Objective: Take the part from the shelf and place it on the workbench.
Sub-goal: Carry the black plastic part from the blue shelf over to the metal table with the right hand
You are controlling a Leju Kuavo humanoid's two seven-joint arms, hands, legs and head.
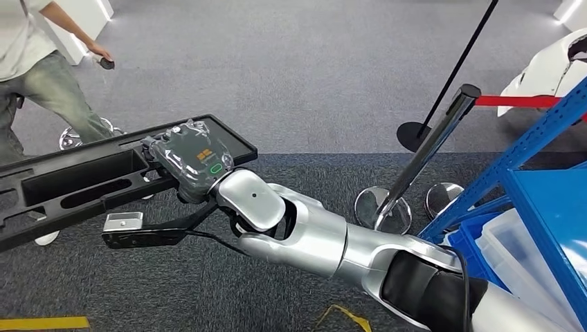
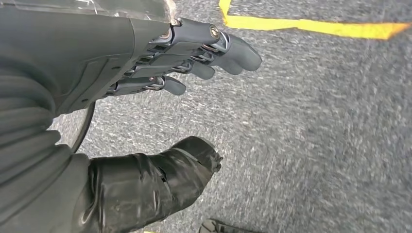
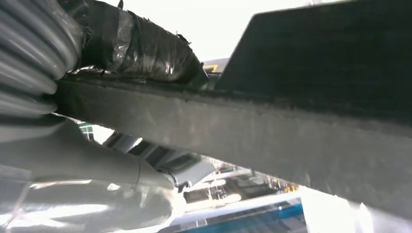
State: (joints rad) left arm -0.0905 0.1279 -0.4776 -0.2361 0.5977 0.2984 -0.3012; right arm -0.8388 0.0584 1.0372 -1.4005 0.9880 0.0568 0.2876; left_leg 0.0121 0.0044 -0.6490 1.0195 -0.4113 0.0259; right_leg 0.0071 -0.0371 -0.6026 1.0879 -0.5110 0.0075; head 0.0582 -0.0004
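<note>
Black moulded plastic makes up the long, slotted tray-shaped part, which is lying across the left middle of the head view, carried clear of the grey carpet floor. The silver arm's right hand, wrapped in a clear cover, is gripping the part near its right end, by its raised edge; in the right wrist view the taped thumb is pressing up against the part's thick dark edge, which suggests a clamp from above and below so that the long piece is not tipping. Holding it near one end is leaving most of the length hanging out to the left, so I judge it could sag or swing.

The left hand is hanging over the carpet beside a yellow floor line, its dark fingers loosely apart and holding nothing.

At the right edge of the head view a blue steel shelf is standing, with a red-belt barrier post before it. A person is standing at the upper left. The workbench is not visible, so the placing is not yet done.
</note>
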